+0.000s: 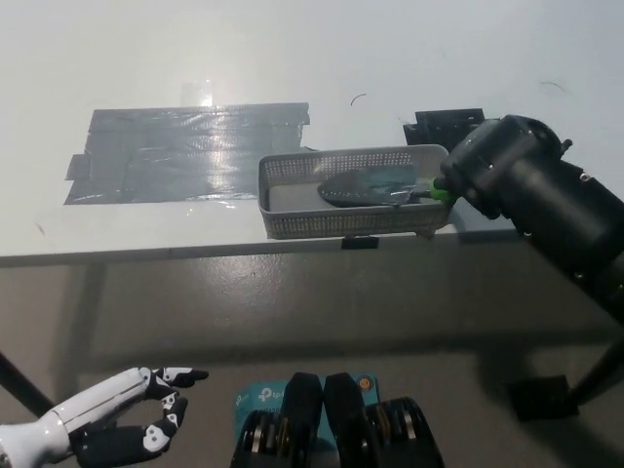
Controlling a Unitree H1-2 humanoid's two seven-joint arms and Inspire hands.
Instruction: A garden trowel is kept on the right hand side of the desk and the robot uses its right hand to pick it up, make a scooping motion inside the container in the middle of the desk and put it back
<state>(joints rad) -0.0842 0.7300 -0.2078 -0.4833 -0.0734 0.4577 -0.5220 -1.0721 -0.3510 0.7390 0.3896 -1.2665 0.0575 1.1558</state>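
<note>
trowel (366, 185) | dark grey blade; green neck | in mesh container (341, 222)

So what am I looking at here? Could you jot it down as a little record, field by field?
right hand: black, shut on the garden trowel
trowel blade: down inside the mesh basket
mesh basket: grey, middle of the desk, near its front edge
left hand: white, open, below the desk at lower left
also on desk: grey tape patch
</note>
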